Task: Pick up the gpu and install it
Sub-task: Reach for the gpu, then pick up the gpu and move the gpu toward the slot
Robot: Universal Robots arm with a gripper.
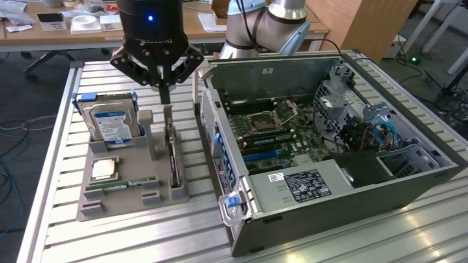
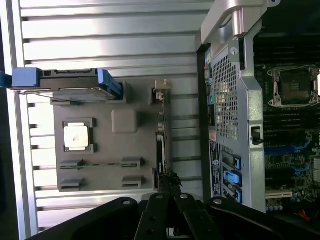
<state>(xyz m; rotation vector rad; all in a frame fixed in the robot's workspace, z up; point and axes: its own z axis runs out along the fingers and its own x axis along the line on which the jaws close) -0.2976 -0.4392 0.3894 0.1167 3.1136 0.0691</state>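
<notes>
The gpu stands on edge in a slot along the grey tray's side nearest the computer case, a thin dark card seen edge-on. In the wrist view the gpu is a narrow dark strip with a metal bracket at one end. My gripper hangs well above the card, fingers pressed together and pointing down, nothing between them. The wrist view has the shut gripper over the card.
A silver hard drive with a blue label stands at the tray's back; a CPU lies flat in it and a green RAM stick stands on edge. The open computer case lies to the exterior view's right, motherboard exposed.
</notes>
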